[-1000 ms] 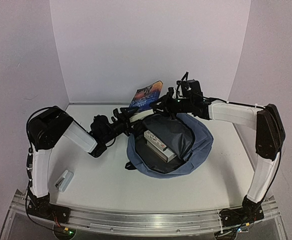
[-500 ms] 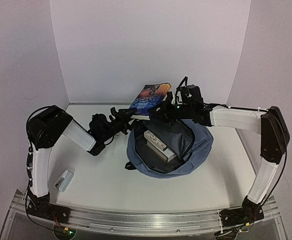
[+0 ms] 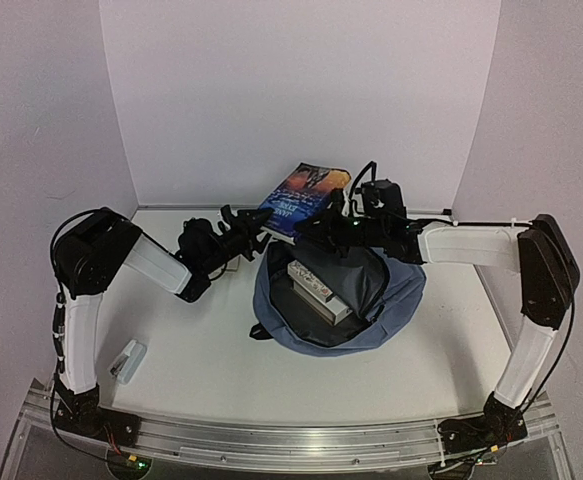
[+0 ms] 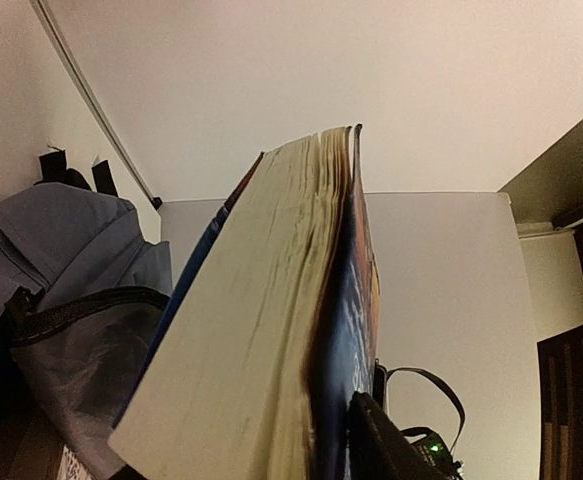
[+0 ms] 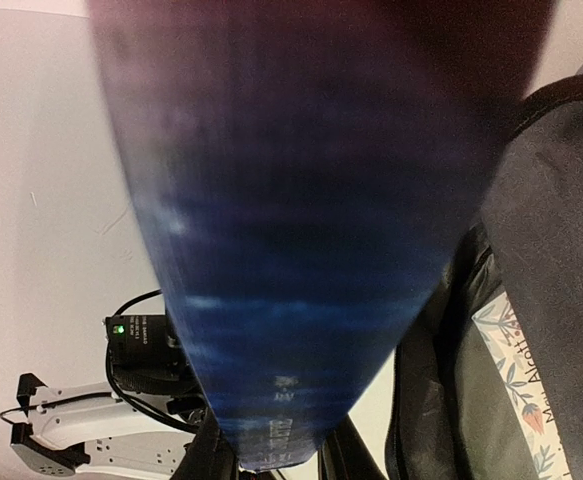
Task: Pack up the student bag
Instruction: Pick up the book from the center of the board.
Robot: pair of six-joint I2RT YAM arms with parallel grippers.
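The student bag (image 3: 403,288) lies open in the middle of the table, slate-blue with a dark lining, and a pale book (image 3: 319,291) rests inside. Above its far rim a blue-covered book (image 3: 307,189) is held up tilted between both arms. My left gripper (image 3: 252,229) is closing on its lower left edge; in the left wrist view one finger (image 4: 379,442) is over the cover beside the cream page edge (image 4: 261,330). My right gripper (image 3: 324,218) is shut on the book's spine (image 5: 291,200), fingers on either side. The bag's opening (image 5: 561,200) shows at right.
A small white object (image 3: 126,360) lies on the table near the left arm's base. White walls close in the back and both sides. The bag's black straps (image 4: 71,170) lie toward the back wall.
The blue book has sunk a little and turned more face-on, shifting slightly right. My left gripper has closed in on its edge. The right gripper has kept its hold on the book.
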